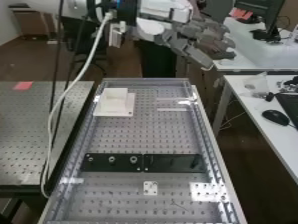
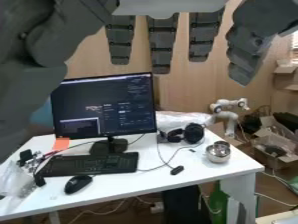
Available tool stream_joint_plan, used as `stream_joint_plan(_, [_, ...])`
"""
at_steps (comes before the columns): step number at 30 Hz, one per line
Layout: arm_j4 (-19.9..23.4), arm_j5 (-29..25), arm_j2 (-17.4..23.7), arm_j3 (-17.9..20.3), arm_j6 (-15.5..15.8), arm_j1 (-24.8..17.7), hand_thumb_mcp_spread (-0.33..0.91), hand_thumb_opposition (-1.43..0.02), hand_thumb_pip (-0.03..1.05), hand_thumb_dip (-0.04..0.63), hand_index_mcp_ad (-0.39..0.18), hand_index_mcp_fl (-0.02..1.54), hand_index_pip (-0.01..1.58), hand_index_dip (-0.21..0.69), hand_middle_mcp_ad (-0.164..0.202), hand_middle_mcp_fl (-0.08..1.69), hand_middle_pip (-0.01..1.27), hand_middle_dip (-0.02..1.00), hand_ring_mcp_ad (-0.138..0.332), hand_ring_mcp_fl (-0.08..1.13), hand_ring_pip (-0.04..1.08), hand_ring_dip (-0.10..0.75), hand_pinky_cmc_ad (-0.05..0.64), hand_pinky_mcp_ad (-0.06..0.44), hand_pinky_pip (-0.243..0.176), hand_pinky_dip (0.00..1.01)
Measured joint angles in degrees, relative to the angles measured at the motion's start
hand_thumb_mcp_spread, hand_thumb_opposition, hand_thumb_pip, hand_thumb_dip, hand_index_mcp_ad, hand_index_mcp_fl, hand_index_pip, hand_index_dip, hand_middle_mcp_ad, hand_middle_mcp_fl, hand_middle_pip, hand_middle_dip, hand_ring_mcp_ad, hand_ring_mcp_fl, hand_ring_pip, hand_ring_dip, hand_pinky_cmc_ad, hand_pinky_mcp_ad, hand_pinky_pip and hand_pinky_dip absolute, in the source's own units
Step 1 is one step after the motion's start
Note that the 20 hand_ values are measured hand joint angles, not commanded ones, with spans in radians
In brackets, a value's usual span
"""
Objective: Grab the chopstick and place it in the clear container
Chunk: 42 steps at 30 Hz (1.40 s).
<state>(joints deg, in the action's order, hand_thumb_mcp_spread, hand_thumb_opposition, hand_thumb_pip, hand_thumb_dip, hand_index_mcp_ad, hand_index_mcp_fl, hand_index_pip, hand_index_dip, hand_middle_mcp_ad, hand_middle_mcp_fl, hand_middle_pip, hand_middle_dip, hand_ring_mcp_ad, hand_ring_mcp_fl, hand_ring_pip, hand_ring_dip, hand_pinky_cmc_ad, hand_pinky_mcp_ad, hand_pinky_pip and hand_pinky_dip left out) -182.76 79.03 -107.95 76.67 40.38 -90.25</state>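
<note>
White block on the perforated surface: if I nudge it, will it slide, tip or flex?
The white block should sooner slide than tip, since its flat base spreads wider than its raised part. Its straight edges suggest it is stiff. I can't tell whether it is fastened to the perforated surface.

In the high view, soft light is reaching the perforated metal plate, while white glare is glinting in patches, strongest toward its near right. The floor is lying dim. In the wrist view, the white desk is looking bright, the metal pot is catching highlights, and shadow is darkening the space underneath.
</note>
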Motion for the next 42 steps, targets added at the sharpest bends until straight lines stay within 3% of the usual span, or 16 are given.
stream_joint_plan(42, [0.9,-0.4,-0.2,-0.8,-0.3,-1.2,0.17,-0.71,0.27,0.016,-0.154,0.10,0.09,0.105,0.073,0.10,0.15,0.14,0.190,0.01,0.08,0.014,0.637,0.415,-0.206,0.14])
